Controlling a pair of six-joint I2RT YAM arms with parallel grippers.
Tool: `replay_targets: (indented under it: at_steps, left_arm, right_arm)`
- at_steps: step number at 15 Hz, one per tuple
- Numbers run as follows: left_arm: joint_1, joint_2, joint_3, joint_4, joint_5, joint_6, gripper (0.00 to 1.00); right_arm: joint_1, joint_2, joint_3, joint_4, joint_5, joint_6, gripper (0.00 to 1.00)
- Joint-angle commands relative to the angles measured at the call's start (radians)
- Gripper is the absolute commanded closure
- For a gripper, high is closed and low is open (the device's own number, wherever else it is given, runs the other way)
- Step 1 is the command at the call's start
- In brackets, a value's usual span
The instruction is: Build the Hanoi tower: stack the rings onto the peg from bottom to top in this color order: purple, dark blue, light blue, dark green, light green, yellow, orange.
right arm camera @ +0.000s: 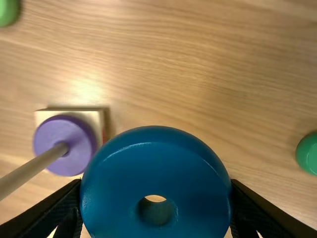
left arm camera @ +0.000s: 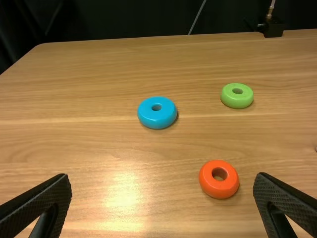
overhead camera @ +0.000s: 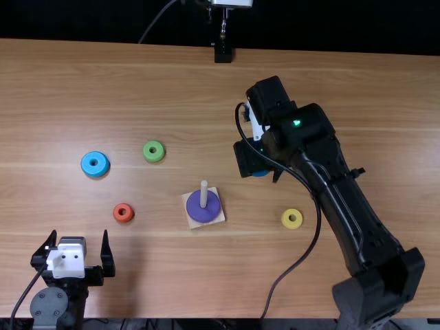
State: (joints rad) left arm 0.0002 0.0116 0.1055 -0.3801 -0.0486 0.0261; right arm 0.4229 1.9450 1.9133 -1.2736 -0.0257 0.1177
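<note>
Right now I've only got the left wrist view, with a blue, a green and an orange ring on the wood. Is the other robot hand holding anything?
Observer: Yes. In the right wrist view, the right gripper has the dark blue ring between its fingers.
Visitor: Oh, nice! Has the tower been started, then?
Observer: Just the bottom. The top view shows the purple ring around the peg, with no other ring on it.
Visitor: And are more rings lying about that I can't see?
Observer: The yellow ring lies on the table, to the right of the peg in the top view.
</note>
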Motion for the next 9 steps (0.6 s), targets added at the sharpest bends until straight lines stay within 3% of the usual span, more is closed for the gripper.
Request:
replay_targets:
  at_steps: [1,9]
  left_arm:
    - [0.004,-0.012,-0.105,-0.082,-0.003,0.009,0.0]
    - [0.004,-0.012,-0.105,-0.082,-0.005,0.009,0.0]
  right_arm:
    - [0.04,-0.054,0.055,-0.005,-0.006,-0.015,0.96]
    - [0.249,-0.058,0.187,-0.086,-0.006,-0.002,0.96]
